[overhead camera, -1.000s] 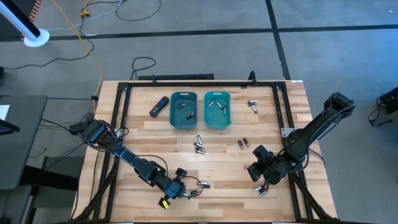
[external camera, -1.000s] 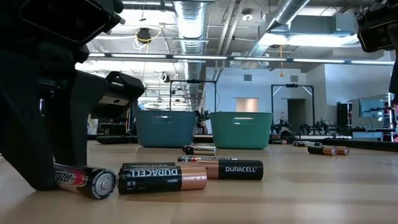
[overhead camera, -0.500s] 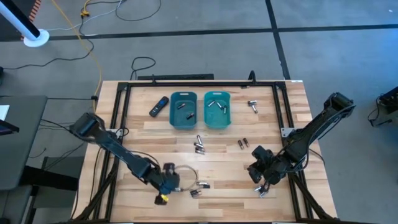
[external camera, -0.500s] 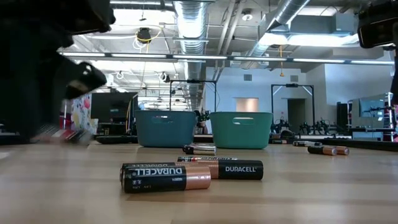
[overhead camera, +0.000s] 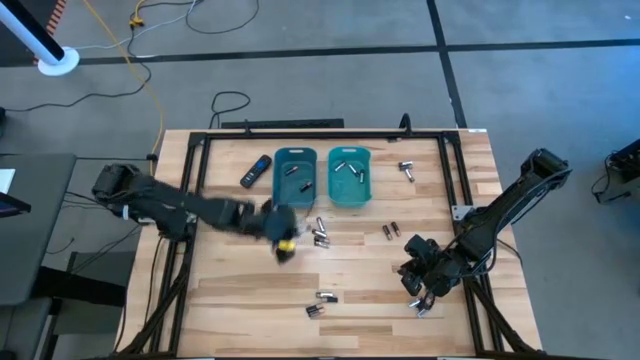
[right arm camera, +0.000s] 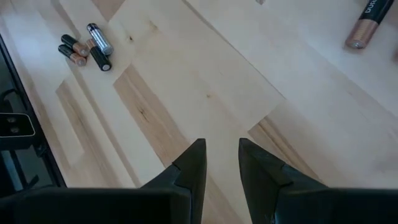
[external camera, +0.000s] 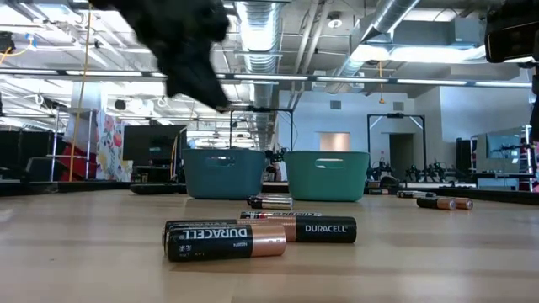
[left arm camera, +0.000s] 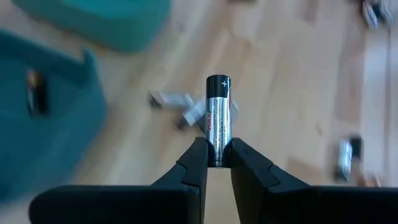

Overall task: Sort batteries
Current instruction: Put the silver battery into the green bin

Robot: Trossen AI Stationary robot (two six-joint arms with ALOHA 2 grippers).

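Note:
My left gripper (overhead camera: 281, 238) hangs above the table just near of the left teal bin (overhead camera: 296, 178), shut on a silvery battery (left arm camera: 217, 118) with a black plus end. In the low view it is a dark blur (external camera: 189, 50) high over the table. My right gripper (overhead camera: 420, 287) waits low near the table's right near corner, open by a narrow gap (right arm camera: 221, 149), with nothing between its fingers. Loose batteries lie on their sides: four near the near edge (overhead camera: 318, 304), a cluster (overhead camera: 320, 235) and a pair (overhead camera: 390, 231) at mid-table. Both bins hold batteries. My left gripper pinches the silvery battery between its two fingertips (left arm camera: 198, 163) at its lower end (left arm camera: 216, 155). The battery lies along the fingers and sticks out past their tips, plus end (left arm camera: 218, 81) foremost. It is lifted clear of the table.
The right teal bin (overhead camera: 349, 177) stands beside the left one at the far middle. A black remote-like device (overhead camera: 256, 171) lies left of the bins. More batteries lie right of the bins (overhead camera: 408, 170) and by my right gripper (overhead camera: 422, 308). Two Duracell cells (external camera: 253, 236) lie closest in the low view.
My left gripper rose from the table near the near edge with the silvery battery in its fingers. It then swung toward the far edge, ending just near of the left teal bin. The four batteries beside the pick-up spot stayed put.

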